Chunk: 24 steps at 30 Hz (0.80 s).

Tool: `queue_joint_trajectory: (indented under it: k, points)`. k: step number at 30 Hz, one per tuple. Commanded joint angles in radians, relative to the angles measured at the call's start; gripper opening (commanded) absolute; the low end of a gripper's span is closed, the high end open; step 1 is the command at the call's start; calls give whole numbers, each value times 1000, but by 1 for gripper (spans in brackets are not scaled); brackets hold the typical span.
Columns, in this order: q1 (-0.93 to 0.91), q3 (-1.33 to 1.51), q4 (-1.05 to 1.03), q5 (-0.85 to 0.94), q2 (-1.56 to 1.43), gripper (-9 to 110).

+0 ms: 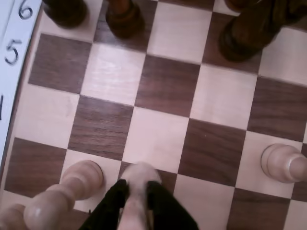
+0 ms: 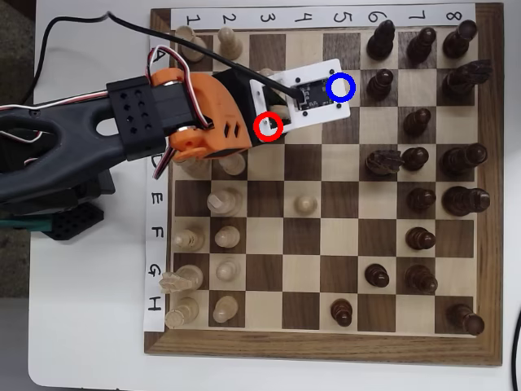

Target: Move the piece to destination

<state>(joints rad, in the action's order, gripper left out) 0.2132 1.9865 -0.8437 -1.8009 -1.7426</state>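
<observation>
In the wrist view the gripper [image 1: 137,191] has its black fingers [image 1: 113,201] pinched around the pale piece [image 1: 139,177], low on its square beside a pawn [image 1: 79,179] (a blurred shape, probably the knight). In the overhead view the arm [image 2: 175,114] hides the piece; the blue ring [image 2: 341,87] lies just ahead, near the dark pieces [image 2: 383,81].

White worktop [image 2: 89,326] in the overhead view, carrying a wooden chessboard [image 2: 326,346] with a brown frame, and a black arm base [image 2: 65,221] at the board's left. Paper label strips against the board: numbers 1 to 8 along the top edge [image 2: 244,16], letters down the left side [image 2: 155,269]. Black cable [image 2: 45,49] trailing across the upper left corner, another dark cable [image 2: 516,326] at the right edge.
</observation>
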Motion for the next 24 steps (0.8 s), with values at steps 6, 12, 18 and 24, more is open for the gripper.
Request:
queue_joint_trajectory:
  k: [6,12,18,24]
  points:
    - [0,-32,-5,-75,-31,4]
    - [3,-15,63,5,-34,19]
    - [15,-21,21,26,-6,21]
    - [26,-20,-18,26,12,20]
